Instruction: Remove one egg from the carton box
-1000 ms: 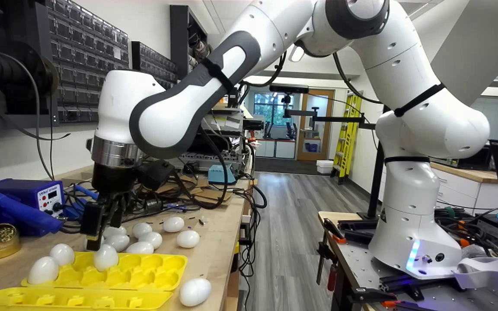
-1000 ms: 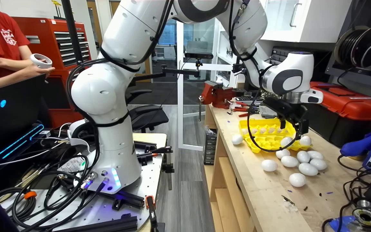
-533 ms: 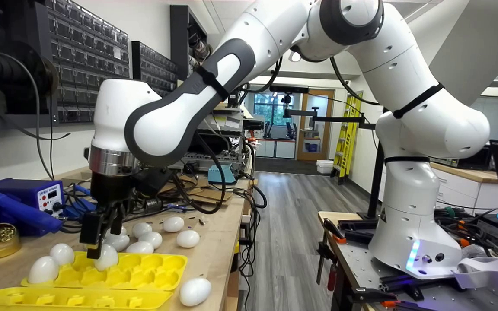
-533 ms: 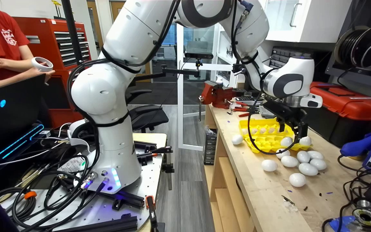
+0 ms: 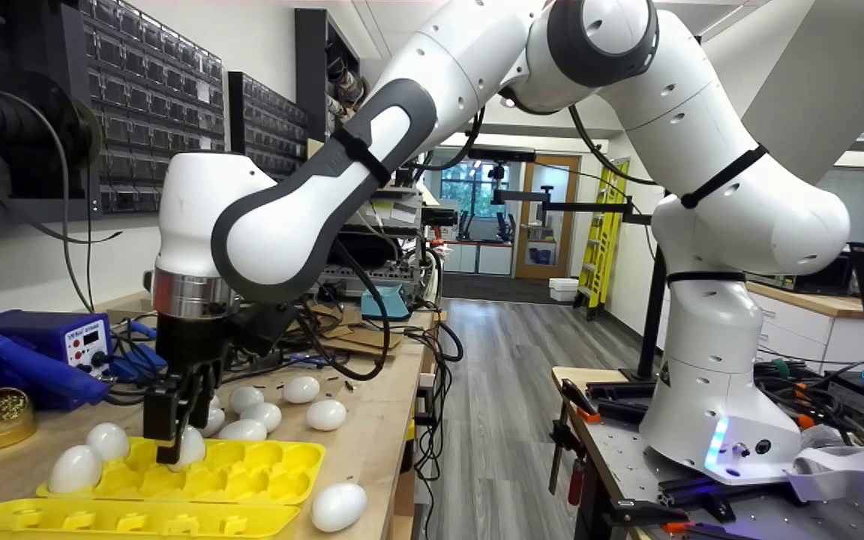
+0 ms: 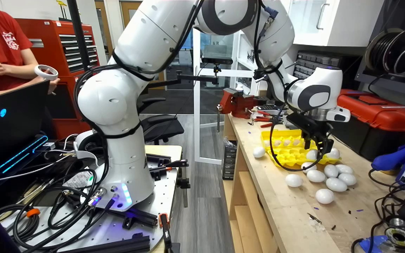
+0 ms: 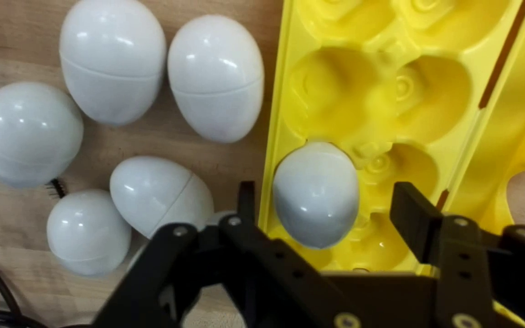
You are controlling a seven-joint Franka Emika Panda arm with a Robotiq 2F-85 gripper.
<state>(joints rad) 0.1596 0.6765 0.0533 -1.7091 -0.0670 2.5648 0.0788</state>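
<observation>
In the wrist view your gripper (image 7: 325,200) stands wide, one finger on either side of a white egg (image 7: 316,193), with a gap showing on both flanks; you have hold of nothing. The egg sits in a cup of the left-hand row of the yellow carton (image 7: 374,102). Its outline is a little longer up and down the picture, roughly along the carton's length, but you look at it from above and foreshortened, so you cannot tell which end is narrower. The carton runs off the top edge, your fingers (image 7: 413,218) cover part of its lower end, and the lid (image 7: 495,159) is cut off at the right. Loose eggs (image 7: 112,64) lie to the left on the bench (image 7: 233,164), at least one of them mostly hidden behind the gripper.

In an exterior view you get the egg (image 5: 192,448) from the side: it seems to stand with its long axis near upright, though a dark finger crosses its left part and its top is covered from you. The lid (image 5: 124,519) runs out of the bottom of the picture.

In an exterior view a cable (image 6: 294,170) loops in front of the carton (image 6: 290,158); the egg (image 6: 311,154) shows small beside your fingers, its lean hard to make out.
</observation>
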